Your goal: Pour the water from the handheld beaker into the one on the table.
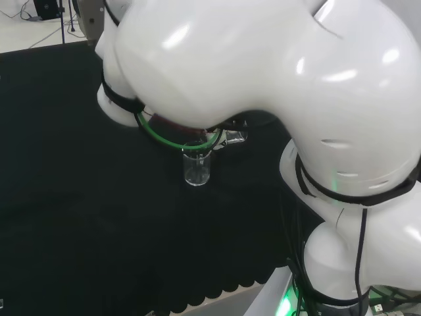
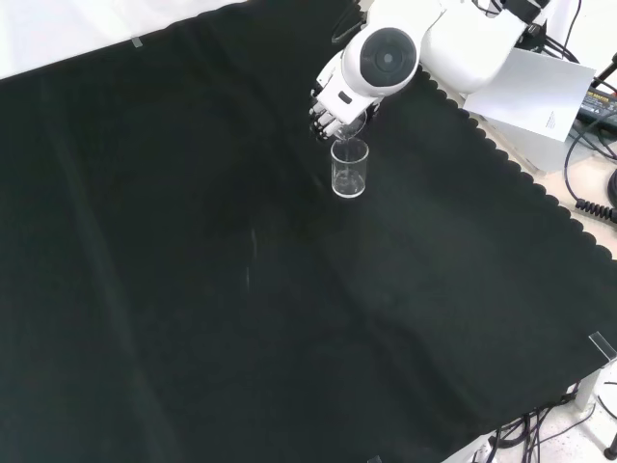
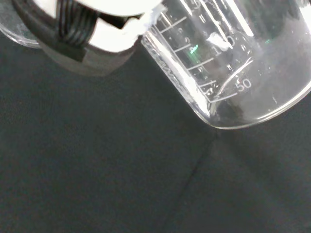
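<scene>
In the front view the hand [image 2: 328, 104] shows just below the arm's round grey cap [image 2: 385, 56], its dark-tipped fingers [image 2: 321, 120] curled downward beside a clear rim at the upper edge of the table beaker [image 2: 349, 167]. In the wrist view a finger of the hand [image 3: 90, 29] lies against the wall of a tilted clear beaker [image 3: 233, 63] with white graduation marks, so the hand has its fingers wrapped on this handheld beaker; whether water remains inside it cannot be told. The table beaker stands upright on the black cloth [image 2: 193, 270], right under the hand in the front view. In the head view the same beaker [image 1: 197, 166] stands on the cloth just below a green ring [image 1: 172, 138] at the arm's wrist, with the large white arm links [image 1: 276, 79] above it and to the right.
</scene>
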`<control>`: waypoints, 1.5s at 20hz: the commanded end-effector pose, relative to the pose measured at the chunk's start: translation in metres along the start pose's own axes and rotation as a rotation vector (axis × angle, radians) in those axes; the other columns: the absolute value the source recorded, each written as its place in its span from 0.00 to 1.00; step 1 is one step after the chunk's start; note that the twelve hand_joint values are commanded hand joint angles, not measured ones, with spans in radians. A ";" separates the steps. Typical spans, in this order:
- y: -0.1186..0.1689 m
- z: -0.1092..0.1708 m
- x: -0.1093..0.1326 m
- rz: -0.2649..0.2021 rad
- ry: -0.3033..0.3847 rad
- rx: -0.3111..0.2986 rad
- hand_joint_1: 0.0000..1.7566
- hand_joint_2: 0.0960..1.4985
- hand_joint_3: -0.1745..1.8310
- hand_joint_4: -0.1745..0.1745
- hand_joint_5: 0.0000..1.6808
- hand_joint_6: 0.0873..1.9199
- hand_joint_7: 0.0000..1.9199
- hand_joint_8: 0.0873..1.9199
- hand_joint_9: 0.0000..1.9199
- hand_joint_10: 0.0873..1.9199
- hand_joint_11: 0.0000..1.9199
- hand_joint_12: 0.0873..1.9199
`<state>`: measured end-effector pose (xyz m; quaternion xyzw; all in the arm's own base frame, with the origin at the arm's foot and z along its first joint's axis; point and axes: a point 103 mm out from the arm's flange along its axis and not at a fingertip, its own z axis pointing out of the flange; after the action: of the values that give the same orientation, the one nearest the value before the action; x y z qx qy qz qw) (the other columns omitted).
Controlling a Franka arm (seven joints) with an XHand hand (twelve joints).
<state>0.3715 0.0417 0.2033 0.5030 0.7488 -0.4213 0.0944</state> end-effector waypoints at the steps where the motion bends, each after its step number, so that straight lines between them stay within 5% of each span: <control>1: 0.002 -0.003 0.004 0.005 -0.036 0.018 0.75 0.65 0.00 0.00 0.91 0.00 0.82 0.00 0.94 0.00 0.82 0.26; 30: 0.001 -0.022 0.009 0.024 -0.150 0.072 0.75 0.65 0.00 0.00 0.91 0.00 0.82 0.00 0.94 0.00 0.83 0.26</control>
<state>0.3743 0.0642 0.2114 0.4833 0.7183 -0.4810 0.1381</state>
